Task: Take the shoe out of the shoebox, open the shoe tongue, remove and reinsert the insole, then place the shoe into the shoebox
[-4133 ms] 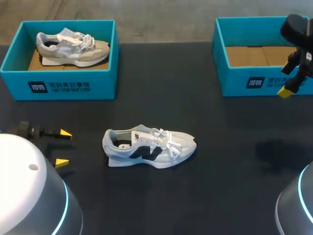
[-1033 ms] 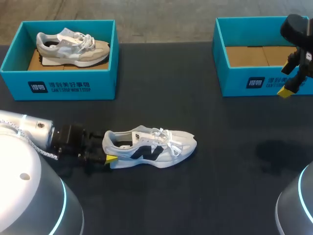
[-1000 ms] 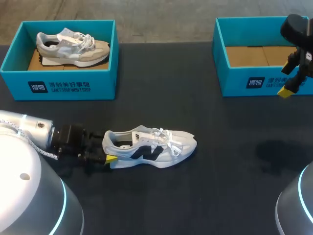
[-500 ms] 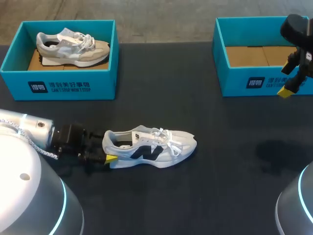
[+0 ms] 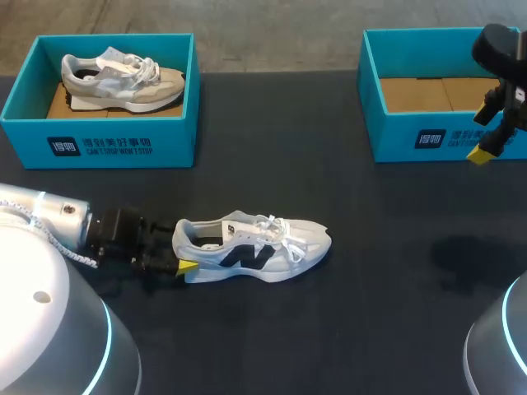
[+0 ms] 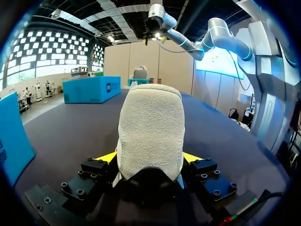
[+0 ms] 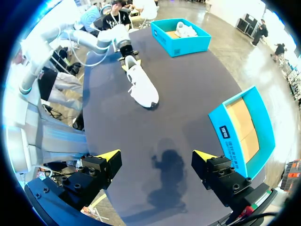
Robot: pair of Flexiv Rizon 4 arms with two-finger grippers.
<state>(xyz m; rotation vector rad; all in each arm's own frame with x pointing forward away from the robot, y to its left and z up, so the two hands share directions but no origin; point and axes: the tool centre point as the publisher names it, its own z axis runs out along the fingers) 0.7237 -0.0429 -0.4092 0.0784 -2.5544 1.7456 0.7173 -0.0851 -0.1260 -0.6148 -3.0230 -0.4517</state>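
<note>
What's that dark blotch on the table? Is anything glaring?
Right wrist view: a shadow on the table, ahead of the open right gripper. Head view: the shadow is fainter, no glare on the table. Left wrist view: the shoe is evenly lit.

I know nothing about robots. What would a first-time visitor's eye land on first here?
First, the white sneaker standing out on the dark table, its heel clamped between the yellow tips of the left pincer. Then, at the far edge, the teal left shoebox holding a grey sneaker, and the empty right shoebox with the right pincer hanging open near it.
</note>
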